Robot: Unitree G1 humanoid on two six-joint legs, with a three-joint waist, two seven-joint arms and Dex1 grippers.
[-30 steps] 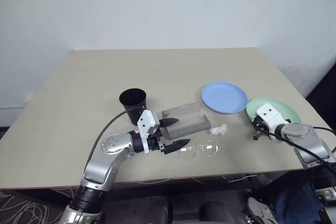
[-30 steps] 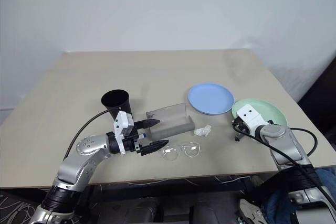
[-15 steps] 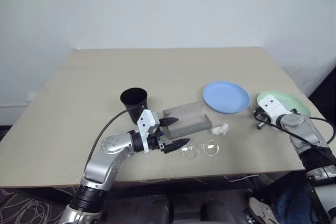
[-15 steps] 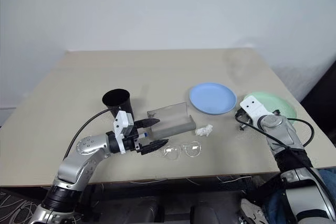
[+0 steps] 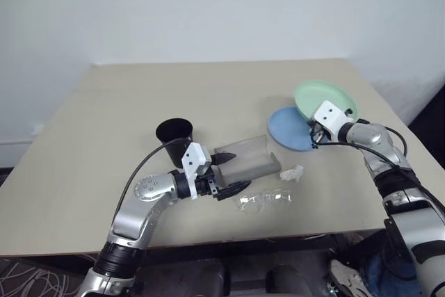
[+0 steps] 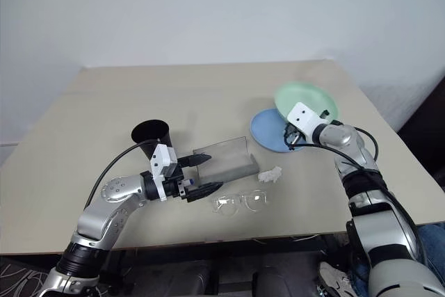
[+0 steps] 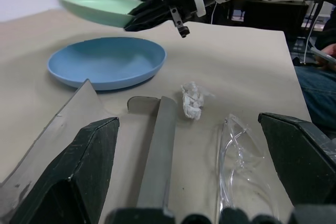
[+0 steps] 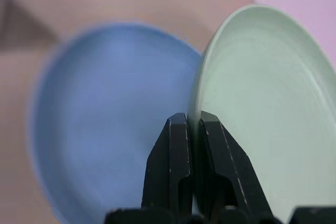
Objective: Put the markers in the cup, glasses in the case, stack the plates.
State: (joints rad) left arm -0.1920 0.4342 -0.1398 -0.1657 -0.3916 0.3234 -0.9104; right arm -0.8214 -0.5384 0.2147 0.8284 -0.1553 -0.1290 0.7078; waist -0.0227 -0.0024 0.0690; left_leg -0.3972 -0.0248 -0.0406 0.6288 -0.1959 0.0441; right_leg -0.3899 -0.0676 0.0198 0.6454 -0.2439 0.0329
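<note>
My right gripper (image 5: 311, 123) is shut on the near rim of the mint green plate (image 5: 325, 97). It holds the plate tilted in the air over the far right edge of the light blue plate (image 5: 288, 130), which lies on the table. My left gripper (image 5: 233, 174) stands open and level beside the grey case (image 5: 245, 159), with nothing between its fingers. The case's lid is up. The clear glasses (image 5: 264, 201) lie on the table just in front of the case. The black cup (image 5: 175, 135) stands upright left of the case. The markers are hidden.
A small crumpled white scrap (image 5: 292, 172) lies between the case and the blue plate. The beige table (image 5: 139, 95) has wide bare room at the back and left. Its front edge runs just below the glasses.
My right gripper has lifted the green plate off the table at the right and carried it up and leftward to the blue plate. The left arm has stayed put.
</note>
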